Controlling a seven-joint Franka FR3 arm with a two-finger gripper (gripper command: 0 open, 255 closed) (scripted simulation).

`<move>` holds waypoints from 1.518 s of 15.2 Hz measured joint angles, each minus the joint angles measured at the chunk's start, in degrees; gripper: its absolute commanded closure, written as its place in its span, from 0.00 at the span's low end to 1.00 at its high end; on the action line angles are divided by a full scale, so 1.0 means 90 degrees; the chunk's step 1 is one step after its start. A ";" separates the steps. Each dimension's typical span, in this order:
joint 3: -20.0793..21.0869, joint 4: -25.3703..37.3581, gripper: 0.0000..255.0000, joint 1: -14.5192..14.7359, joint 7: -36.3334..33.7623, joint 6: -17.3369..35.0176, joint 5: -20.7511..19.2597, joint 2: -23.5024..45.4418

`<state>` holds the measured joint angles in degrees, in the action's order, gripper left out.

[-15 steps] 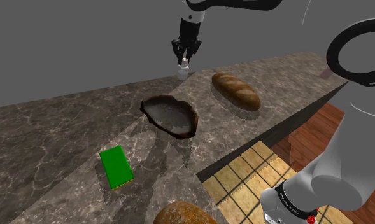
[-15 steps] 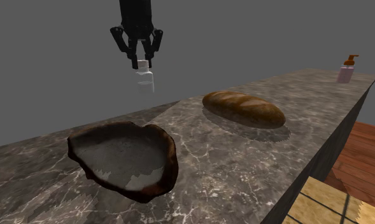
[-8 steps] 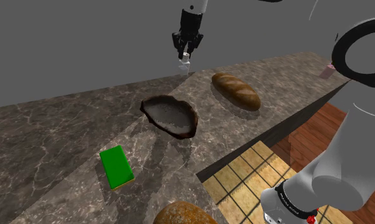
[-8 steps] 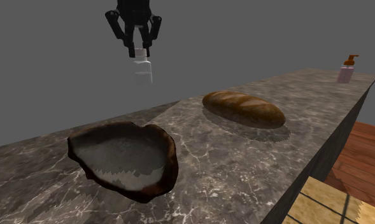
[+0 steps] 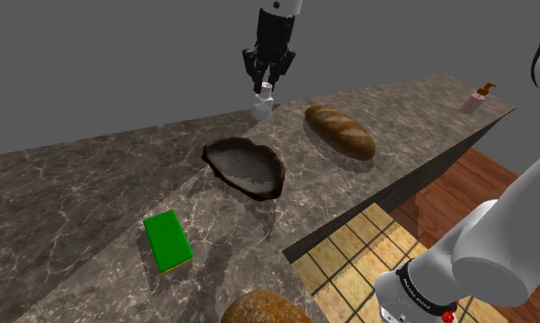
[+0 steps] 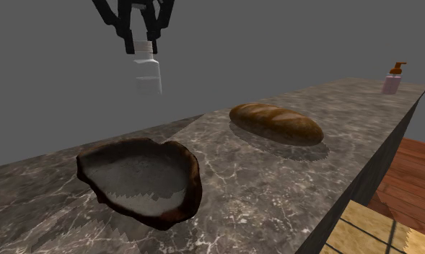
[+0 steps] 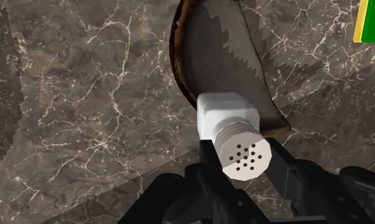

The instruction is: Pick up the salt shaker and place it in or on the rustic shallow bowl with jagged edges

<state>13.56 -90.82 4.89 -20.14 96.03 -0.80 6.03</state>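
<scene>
Aloft, the gripper (image 6: 143, 49) pinches the salt shaker (image 6: 148, 74) by its cap, clear of the counter (image 5: 75, 202); its upper links are cropped. From the wrist, the salt shaker hides part of the bowl (image 7: 211, 44) rim.

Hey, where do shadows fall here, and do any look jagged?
Wrist view: a saw-toothed shadow edge crosses the bowl beyond the salt shaker clasped in the tool. Second exterior view: the same stepped shadow inside the bowl, a soft one beside the bread loaf. Shoulder view: dark streaks on the counter.

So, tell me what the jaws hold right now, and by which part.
The white salt shaker, clasped by the jaws at its perforated cap end; its body hangs free.
</scene>
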 measured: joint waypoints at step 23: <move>0.0195 -0.1933 1.00 0.0209 -0.0405 0.1513 0.0097 -0.0430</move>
<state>15.32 -108.22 6.78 -23.78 109.65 0.07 2.15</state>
